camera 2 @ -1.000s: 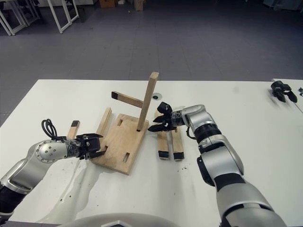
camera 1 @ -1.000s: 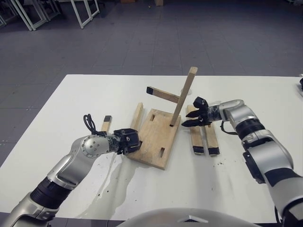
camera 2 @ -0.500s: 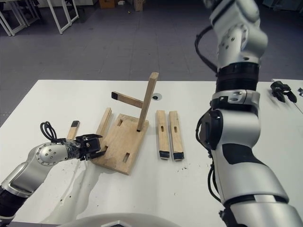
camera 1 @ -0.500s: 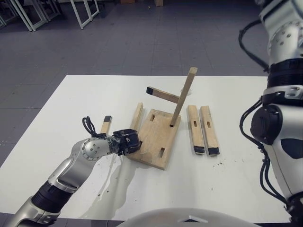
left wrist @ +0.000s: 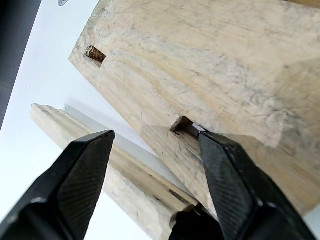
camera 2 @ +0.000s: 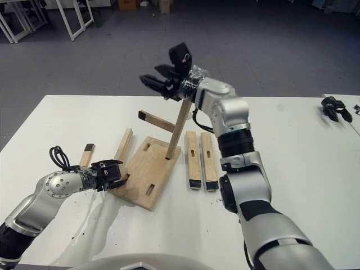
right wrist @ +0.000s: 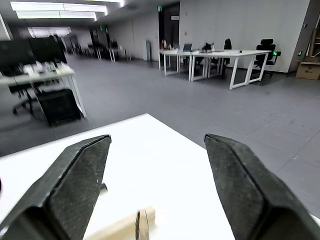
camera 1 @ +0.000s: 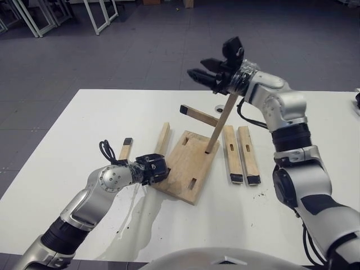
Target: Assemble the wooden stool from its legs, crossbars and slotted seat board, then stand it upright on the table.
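Jaws gape on both grippers. On the table (camera 1: 84, 112), the slotted seat board (camera 1: 180, 169) lies flat, its edge between the left gripper's (camera 1: 153, 167) spread fingers. The upright leg (camera 1: 220, 121) leans in its slot, its top just under the right gripper (camera 1: 214, 66). The wood looks stiff and light; hold the leg near its top.

text: none legible | labels: none | numbers: none | signs: unreadable

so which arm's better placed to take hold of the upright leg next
Right, probably. The right gripper is open and raised close to the top end of the upright leg, while the left gripper sits low at the seat board's left edge, away from that leg's top.
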